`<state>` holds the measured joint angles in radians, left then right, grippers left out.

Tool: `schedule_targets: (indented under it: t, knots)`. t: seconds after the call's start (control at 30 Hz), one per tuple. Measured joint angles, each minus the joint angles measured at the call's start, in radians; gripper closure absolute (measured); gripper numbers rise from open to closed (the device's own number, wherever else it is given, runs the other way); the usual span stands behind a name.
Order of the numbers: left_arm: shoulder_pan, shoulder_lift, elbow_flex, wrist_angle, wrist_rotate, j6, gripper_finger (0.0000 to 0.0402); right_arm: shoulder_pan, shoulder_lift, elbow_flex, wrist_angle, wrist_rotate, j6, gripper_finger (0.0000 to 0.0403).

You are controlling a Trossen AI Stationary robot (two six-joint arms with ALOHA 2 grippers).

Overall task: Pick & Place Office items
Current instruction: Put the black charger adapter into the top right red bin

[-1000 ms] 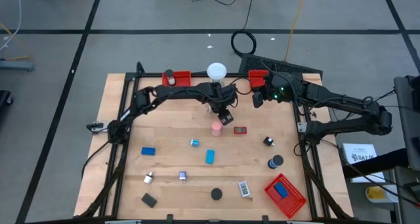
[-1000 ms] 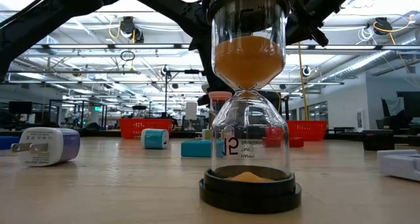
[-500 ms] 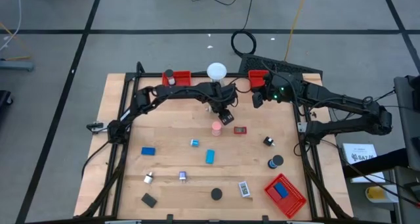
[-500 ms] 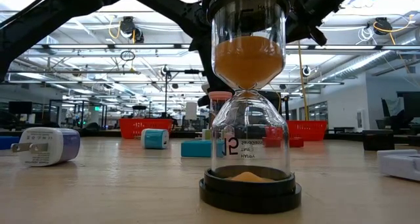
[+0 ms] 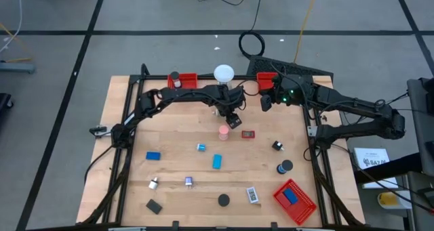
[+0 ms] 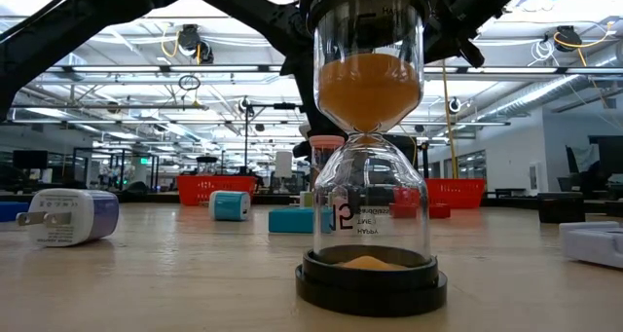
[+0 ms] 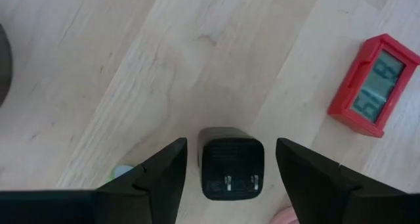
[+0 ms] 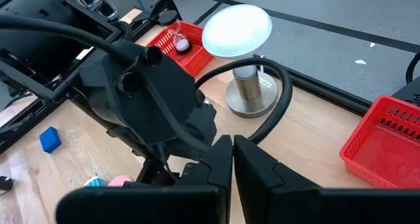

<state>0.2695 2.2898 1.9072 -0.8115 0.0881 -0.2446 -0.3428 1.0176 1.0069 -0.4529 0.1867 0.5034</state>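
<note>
Charger, black (image 7: 231,163): 2-prong plug block lying on the wooden table (image 5: 176,150), directly between the spread fingers of the left gripper (image 7: 231,168), just released.

Left gripper: open, still over the charger near the table's middle rear, below the white globe (image 5: 224,73).

Right gripper (image 8: 232,159): fingers pressed together, holding nothing, waiting at the rear right beside a red tray (image 5: 266,78).

Neighbours: pink item (image 5: 224,131) just beside the charger; red clock (image 7: 373,85) near.

Risks, as judged:
- Uneven opening could twist the charger or push it sideways.
- A finger may nudge the pink item while withdrawing.
- The block's smooth faces could slip during lifting.
- Right arm sits close; crossing paths could cause contact.
</note>
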Motion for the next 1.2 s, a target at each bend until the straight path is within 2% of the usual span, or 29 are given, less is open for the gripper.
schedule_targets:
  t: [0.1, 0.2, 0.37, 0.47, 0.53, 0.6, 0.73, 0.87, 0.97, 1.07, 1.2]
  knots:
    - [0.002, -0.019, -0.002, -0.016, -0.019, 0.01, 0.0172, 0.0, 0.0, 0.0, 0.0, 0.0, 0.0, 0.0392]
    - [0.006, -0.078, -0.002, -0.028, -0.048, 0.045, 0.02, 0.0, 0.0, 0.0, -0.001, 0.0, -0.004, 0.0392]
    - [-0.009, -0.198, -0.004, -0.022, -0.07, 0.126, 0.0279, 0.0, -0.001, 0.0, -0.022, -0.002, -0.004, 0.0392]
    - [-0.024, -0.282, -0.058, 0.05, -0.081, 0.142, 0.0338, 0.0, -0.001, 0.0, -0.055, -0.003, -0.006, 0.0392]
    - [-0.026, -0.351, -0.141, 0.136, -0.073, 0.139, 0.0378, 0.0, -0.001, 0.0, -0.072, -0.003, -0.016, 0.0392]
    - [-0.023, -0.427, -0.263, 0.236, -0.062, 0.116, 0.0393, 0.001, 0.0, 0.0, -0.08, -0.004, -0.02, 0.0392]
    - [-0.02, -0.606, -0.549, 0.467, -0.058, 0.029, 0.0387, 0.001, 0.0, 0.0, -0.083, -0.004, -0.035, 0.0392]
    - [-0.031, -0.792, -0.84, 0.728, -0.06, -0.04, 0.0399, 0.001, 0.011, 0.0, -0.081, -0.008, -0.045, 0.0392]
    - [-0.042, -0.917, -1.03, 0.92, -0.062, -0.094, 0.0391, 0.004, 0.042, 0.0, -0.074, -0.051, -0.047, 0.0392]
    - [-0.051, -1.024, -1.18, 1.053, -0.063, -0.126, 0.039, 0.019, 0.099, 0.001, -0.037, -0.109, -0.05, 0.0392]
    - [-0.06, -1.133, -1.314, 1.151, -0.064, -0.131, 0.0399, 0.06, 0.201, 0.001, 0.01, -0.161, -0.087, 0.0382]
